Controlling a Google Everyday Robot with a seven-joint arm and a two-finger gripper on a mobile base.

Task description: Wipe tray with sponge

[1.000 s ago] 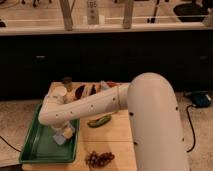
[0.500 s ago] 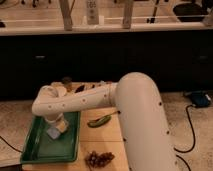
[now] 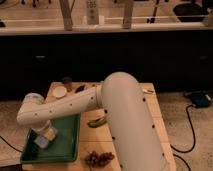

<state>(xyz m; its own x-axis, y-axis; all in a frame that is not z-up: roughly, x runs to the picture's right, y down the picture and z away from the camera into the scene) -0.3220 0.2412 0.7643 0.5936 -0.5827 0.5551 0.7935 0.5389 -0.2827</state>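
green tray (image 3: 67, 142) floor lies mostly right of and beyond the claw (image 3: 45, 133), which sits on the sponge (image 3: 41, 142) near its near-left corner, grip i cannot tell.

Tray (image 3: 67, 141): large, green, rectangular plastic, with a raised rim and a shallow flat bottom.
Tray position: flat on the front left part of the wooden table (image 3: 94, 139), long side running front to back.
Sponge (image 3: 43, 142): small block, pale yellow with a light bluish-white face.
Sponge position: inside the tray, in its left half, about midway along its length; contact with the bottom cannot be told.
Sponge pose: tilted, pale face turned toward the front left.
Gripper (image 3: 46, 135): at the end of the white arm (image 3: 75, 105), down inside the tray, right at the sponge's upper side.
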